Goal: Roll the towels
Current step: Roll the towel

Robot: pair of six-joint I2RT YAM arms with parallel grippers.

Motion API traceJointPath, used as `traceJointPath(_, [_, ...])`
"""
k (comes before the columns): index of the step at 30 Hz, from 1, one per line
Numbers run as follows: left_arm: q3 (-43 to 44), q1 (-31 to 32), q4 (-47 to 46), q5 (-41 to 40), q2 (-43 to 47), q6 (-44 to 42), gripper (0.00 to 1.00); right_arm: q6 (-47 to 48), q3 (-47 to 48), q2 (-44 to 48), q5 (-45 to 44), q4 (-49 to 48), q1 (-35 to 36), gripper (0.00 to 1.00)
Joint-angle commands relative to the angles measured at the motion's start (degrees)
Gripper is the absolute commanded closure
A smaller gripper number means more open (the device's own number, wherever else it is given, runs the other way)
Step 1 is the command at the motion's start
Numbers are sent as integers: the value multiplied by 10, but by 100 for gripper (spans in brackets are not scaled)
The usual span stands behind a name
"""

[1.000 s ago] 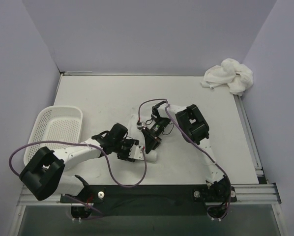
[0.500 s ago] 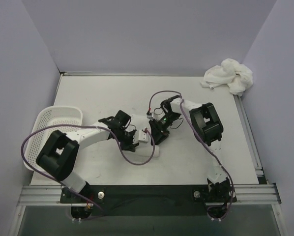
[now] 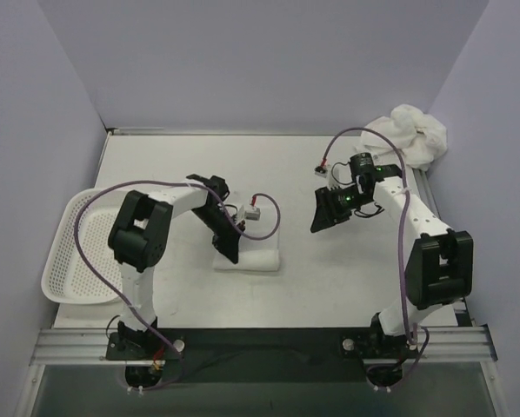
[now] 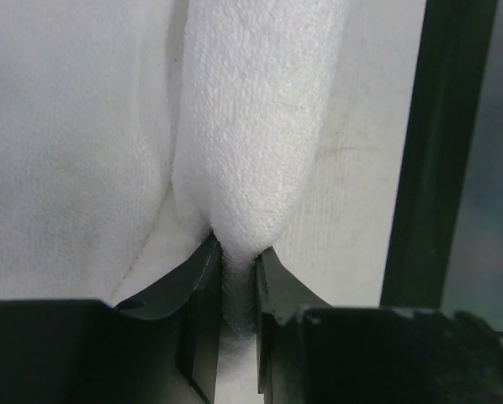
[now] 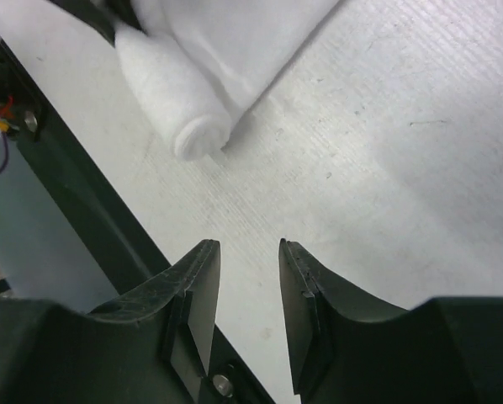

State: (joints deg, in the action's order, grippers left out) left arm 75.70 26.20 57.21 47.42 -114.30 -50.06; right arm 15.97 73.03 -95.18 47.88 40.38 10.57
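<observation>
Rolling appears under way: left gripper (image 4: pixel 233 257) clamps the half-rolled towel (image 3: pixel 256 259) at table (image 3: pixel 173 165) centre, right gripper (image 5: pixel 247 246) hangs nearby, fingers (image 5: pixel 197 286) apart, empty; next, probably turn the roll onward

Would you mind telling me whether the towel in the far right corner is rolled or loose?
Loose: the towel lies in a crumpled heap of uneven folds, not a cylinder.

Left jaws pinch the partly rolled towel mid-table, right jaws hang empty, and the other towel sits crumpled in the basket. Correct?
No. The other towel sits crumpled at the far right corner of the table, not in the basket; the top view shows it. Correct: left gripper pinching the rolled towel, right gripper empty.
</observation>
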Motion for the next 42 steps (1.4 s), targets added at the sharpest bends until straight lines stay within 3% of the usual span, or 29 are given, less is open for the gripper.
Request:
traceJointPath(1, [48, -9, 111, -44, -114, -19, 94, 55, -46, 83, -34, -3, 17, 66])
traceJointPath(5, [117, -25, 163, -29, -169, -24, 94, 92, -89, 153, -145, -17, 109, 78])
traceJointPath(8, [143, -30, 185, -35, -194, -30, 94, 118, -110, 186, -225, -33, 196, 78])
traceJointPath(11, [168, -33, 215, -33, -219, -42, 92, 129, -139, 195, -305, -75, 277, 61])
traceJointPath(13, [188, -33, 230, -31, -231, -49, 90, 136, -155, 180, -370, -104, 335, 43])
traceJointPath(17, [199, -33, 237, -29, -243, -50, 89, 167, -154, 136, -437, -172, 408, 38])
traceJointPath(23, [207, -34, 238, -30, -250, -48, 89, 199, -139, 64, -457, -274, 453, 39])
traceJointPath(27, [210, -37, 237, -29, -253, -43, 86, 196, -124, 16, -411, -290, 459, 41])
traceJointPath(30, [212, -40, 236, -29, -250, -41, 81, 194, -121, -20, -387, -293, 459, 49])
traceJointPath(31, [212, -43, 234, -29, -248, -37, 80, 191, -122, -35, -381, -295, 458, 55])
traceJointPath(32, [210, -45, 228, -29, -247, -33, 78, 189, -124, -41, -374, -295, 452, 71])
traceJointPath(38, [187, -62, 211, -6, -212, -28, 67, 170, -128, -70, -312, -253, 415, 100])
traceJointPath(42, [156, -90, 197, 44, -159, -43, 52, 168, -89, -83, -222, -163, 377, 100])
